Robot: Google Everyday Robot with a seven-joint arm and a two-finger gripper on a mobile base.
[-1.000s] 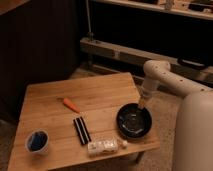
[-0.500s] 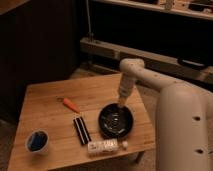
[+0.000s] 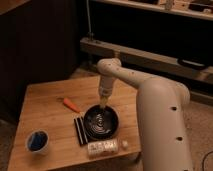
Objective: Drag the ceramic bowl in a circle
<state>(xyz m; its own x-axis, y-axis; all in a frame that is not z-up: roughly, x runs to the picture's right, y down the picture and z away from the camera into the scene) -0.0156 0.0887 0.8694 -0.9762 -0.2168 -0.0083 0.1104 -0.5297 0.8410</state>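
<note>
Along the near edge of the light wooden table (image 3: 45,100) I see a small white cup with something blue inside (image 3: 37,141), a white cylindrical container lying on its side (image 3: 102,147) and a tiny white bit (image 3: 124,144). There are faint marks on the container, unreadable; no other writing or brand shows anywhere.

Just behind sit two flat black bars (image 3: 80,130), with the wide glossy black ceramic bowl (image 3: 101,122) now right beside them, maybe touching.

Change: over the last second the bowl slides across the table from the arm-side edge toward the bars, and the white arm's gripper (image 3: 103,103) travels with it. The gripper is at the bowl's far rim, pointing down. The claw is shut.

My read: the drag is underway, about one arc done, and the path must curve soon or the bowl shoves the bars.

Farther back, the orange carrot-shaped piece (image 3: 71,105) is unmoved. Beyond is dark shelving.
</note>
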